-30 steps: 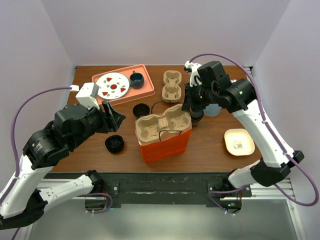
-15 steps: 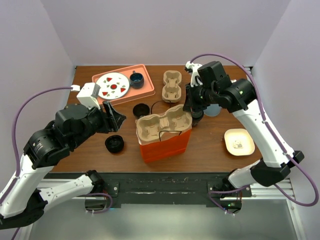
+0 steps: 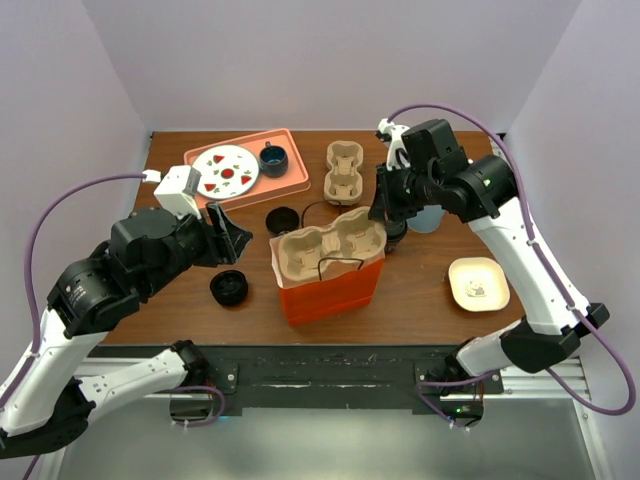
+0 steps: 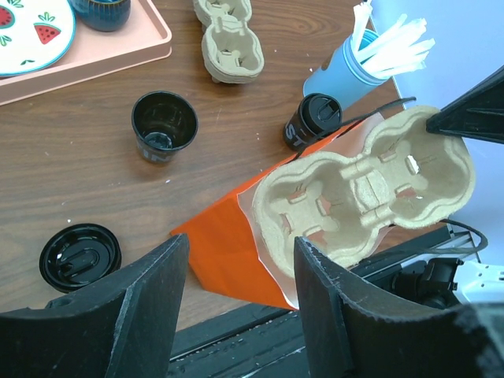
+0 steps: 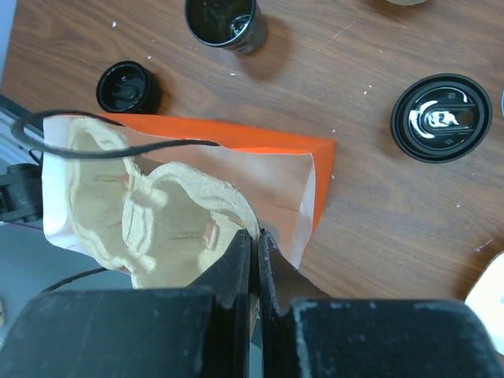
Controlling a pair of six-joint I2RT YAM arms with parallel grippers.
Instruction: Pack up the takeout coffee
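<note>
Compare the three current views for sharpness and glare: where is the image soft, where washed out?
Top external view: evenly lit, sharp throughout, soft shadows on the table. Left wrist view: the left gripper is a dark blur up close; the white straws wash out. Right wrist view: the right gripper, pinching the cup carrier, blurs; glare spots sit on the takeout coffee lid.

The beige moulded-pulp cup carrier (image 4: 362, 189) looks rough and matt inside the smooth orange paper bag (image 4: 228, 256). The dark paper takeout coffee cup (image 5: 441, 118) carries a glossy black plastic sip lid.
</note>
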